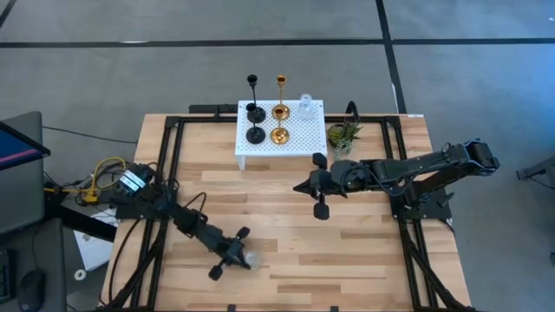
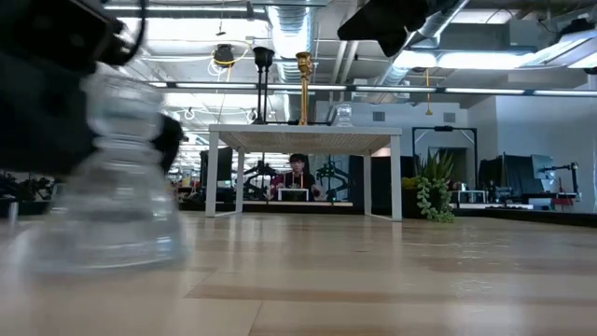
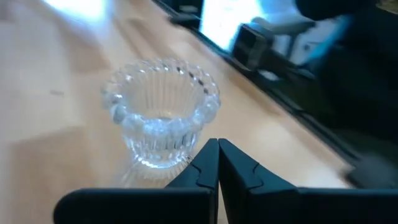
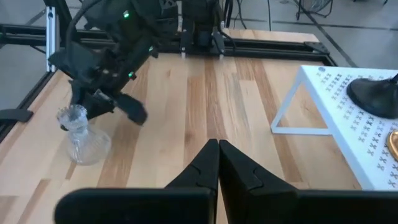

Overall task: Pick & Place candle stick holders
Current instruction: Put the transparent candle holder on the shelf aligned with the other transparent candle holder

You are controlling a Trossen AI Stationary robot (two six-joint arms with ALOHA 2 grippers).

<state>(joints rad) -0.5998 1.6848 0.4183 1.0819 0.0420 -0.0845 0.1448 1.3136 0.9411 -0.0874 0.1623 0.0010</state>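
Note:
A clear glass candle stick holder stands upright on its round base on the wooden table near the front edge; it also shows in the low view and the right wrist view. My left gripper is shut, its fingertips right beside the holder's ribbed cup. My right gripper is shut and empty above the table's middle. Two black holders, two gold holders and one clear holder stand on the white perforated stand. My left gripper's shut fingertips stand close against the side of the glass holder's cup, coming at it slanting from above. I cannot tell whether they touch it. The holder stands upright on the table.
A small green potted plant stands right of the white stand. Dark frame rails run along the table's left and right sides. Bare wood lies between the two grippers. People and desks show in the room behind.

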